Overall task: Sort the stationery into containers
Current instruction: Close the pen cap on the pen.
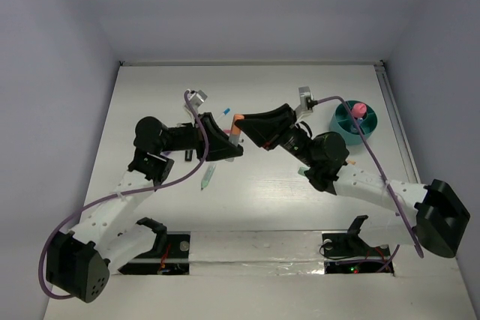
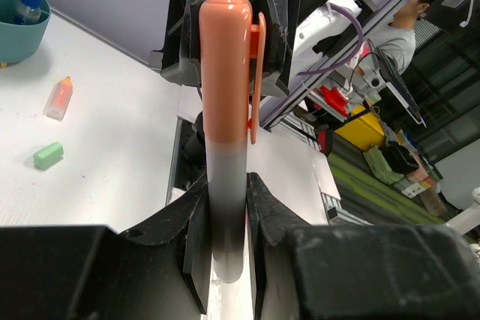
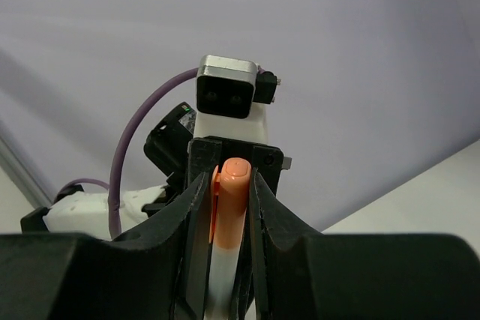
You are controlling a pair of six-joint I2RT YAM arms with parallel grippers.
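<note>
White-and-black arms (image 1: 105, 215), purple cables (image 3: 114, 192)

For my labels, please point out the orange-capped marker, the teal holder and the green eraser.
orange-capped marker (image 2: 225, 65), left wrist view, its cap.
teal holder (image 2: 21, 41), left wrist view, outer wall.
green eraser (image 2: 48, 155), left wrist view, its middle.

You are working in a robotics lab, not a home or an office. The white desk (image 1: 150, 95) stands inside a plain booth of pale lavender walls (image 1: 247, 5). At the desk's near edge the left arm (image 1: 112, 211) and the right arm (image 1: 371, 185) are bolted down, and a purple cable (image 3: 118, 166) loops from the hardware. Past the desk's edge, the left wrist view opens onto a busy workroom. There a person (image 2: 394, 31) sits among equipment, with a yellow bin (image 2: 360, 127) and green crates (image 2: 382, 161) lying lower than the desk.
</note>
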